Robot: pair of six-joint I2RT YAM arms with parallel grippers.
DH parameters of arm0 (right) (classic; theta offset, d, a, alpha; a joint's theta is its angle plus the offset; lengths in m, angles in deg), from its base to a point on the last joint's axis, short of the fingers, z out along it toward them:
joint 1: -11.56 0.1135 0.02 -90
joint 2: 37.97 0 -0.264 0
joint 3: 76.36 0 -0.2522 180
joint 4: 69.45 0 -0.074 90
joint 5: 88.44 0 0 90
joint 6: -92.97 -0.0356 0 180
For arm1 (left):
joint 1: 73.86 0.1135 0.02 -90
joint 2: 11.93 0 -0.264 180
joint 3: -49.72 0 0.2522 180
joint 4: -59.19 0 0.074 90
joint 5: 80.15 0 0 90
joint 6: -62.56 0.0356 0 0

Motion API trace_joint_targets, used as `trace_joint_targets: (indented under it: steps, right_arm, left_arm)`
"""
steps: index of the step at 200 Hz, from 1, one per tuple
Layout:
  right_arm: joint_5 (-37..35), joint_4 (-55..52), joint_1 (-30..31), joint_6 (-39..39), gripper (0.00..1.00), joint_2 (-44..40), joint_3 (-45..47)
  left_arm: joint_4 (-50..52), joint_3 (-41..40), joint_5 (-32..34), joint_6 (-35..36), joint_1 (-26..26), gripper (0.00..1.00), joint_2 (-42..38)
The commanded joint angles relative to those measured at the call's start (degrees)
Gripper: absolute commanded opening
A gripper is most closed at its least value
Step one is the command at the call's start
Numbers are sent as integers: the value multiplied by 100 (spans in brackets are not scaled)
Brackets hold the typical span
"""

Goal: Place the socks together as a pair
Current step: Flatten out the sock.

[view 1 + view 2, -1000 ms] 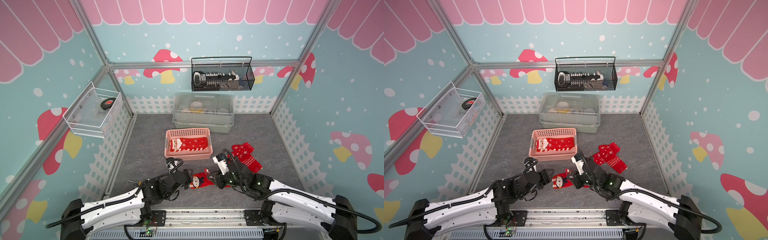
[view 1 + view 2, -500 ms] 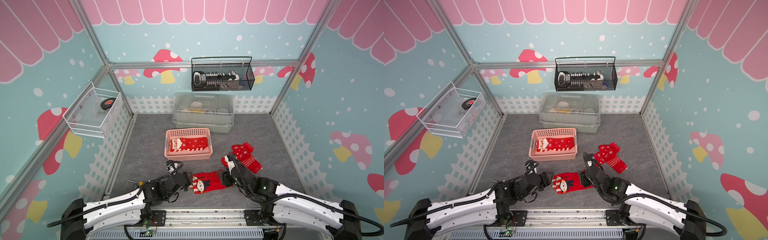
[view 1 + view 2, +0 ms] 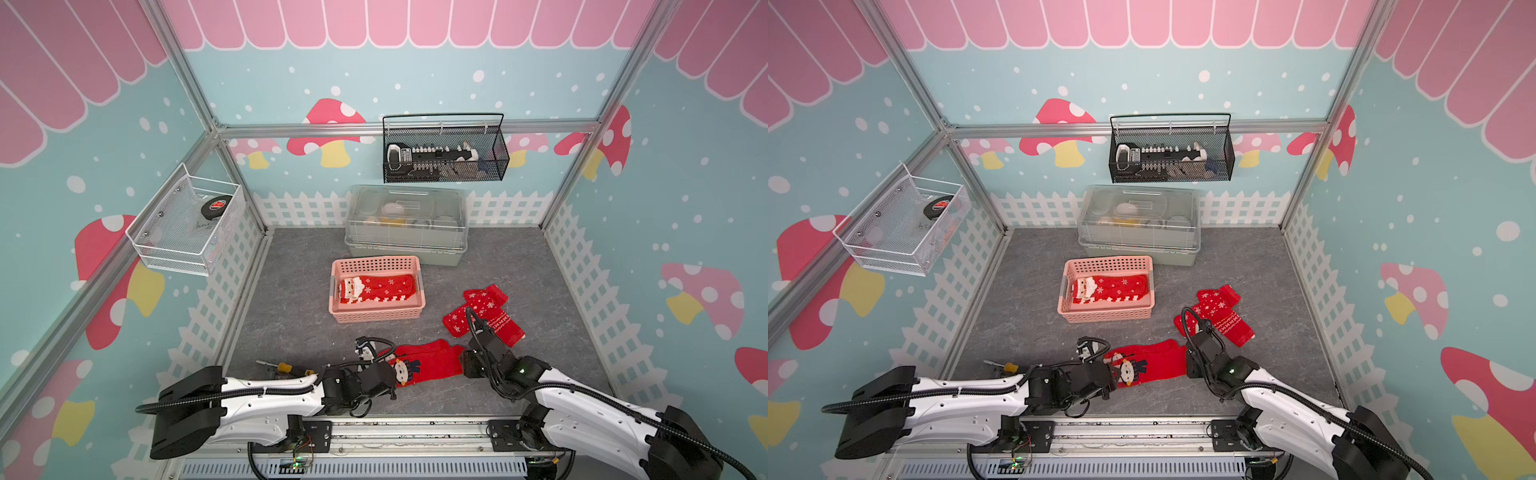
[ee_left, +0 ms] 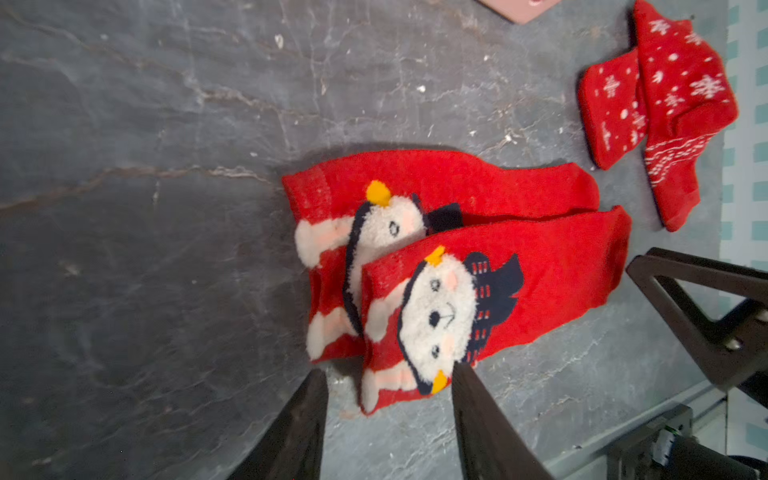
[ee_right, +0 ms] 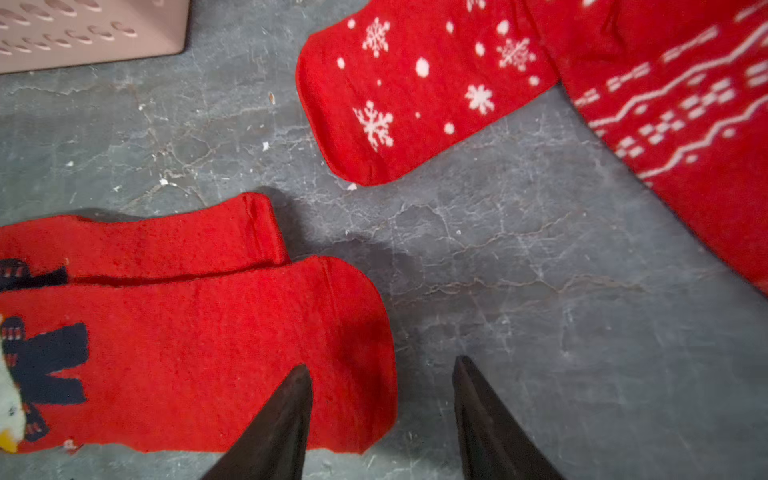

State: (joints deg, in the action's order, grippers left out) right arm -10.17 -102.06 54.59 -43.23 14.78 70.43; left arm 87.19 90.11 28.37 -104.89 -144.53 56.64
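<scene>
pair: two snowman socks lie on the grey floor (image 4: 166, 208), the upper snowman sock (image 4: 552, 282) lapped over the lower snowman sock (image 4: 457, 187), skewed, so a long strip of the lower one shows beside it
left gripper: (image 4: 388, 370) at the cuff end, jaws spread and pinching nothing; a corner of the upper cuff lies in the gap between them
right gripper: (image 5: 382, 363) at the toe end, jaws spread and empty; one finger (image 5: 286, 415) sits over the upper sock's toe, the other over bare floor
risk, cuff end: if the left jaws close here they would likely catch only that upper corner, and any pull would slide the upper sock off its mate
risk, toe end: soft knit under a fingertip can snag, so a sideways pull-away could drag the toe and widen the skew
risk, neighbours: the snowflake socks (image 5: 415, 91) lie near the right gripper, so a wide swing could nudge them into this pair
risk, finish: the overlap looks only partial; left like this, the pair may read as untidy
elsewhere: a santa sock (image 3: 374, 289) lies in the pink basket (image 3: 376, 318), well apart from both grippers
</scene>
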Motion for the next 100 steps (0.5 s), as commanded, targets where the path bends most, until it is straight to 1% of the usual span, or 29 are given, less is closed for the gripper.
trace_joint_targets:
  steps: [1,22,41,64,100]
  right_arm:
    - [153,324,-75,-247,53,54,179]
    - [105,367,-102,-302,50,166,195]
    - [171,533,-110,-294,46,258,215]
    - [135,551,-119,-311,39,322,194]
    - [103,628,-125,-328,30,341,239]
  left_arm:
    - [-132,197,11,-224,-54,46,152]
    - [-132,189,28,-292,-71,43,218]
    - [-124,148,37,-299,-74,42,220]
    - [-145,96,78,-431,-71,36,179]
    - [-237,114,37,-399,-105,36,286]
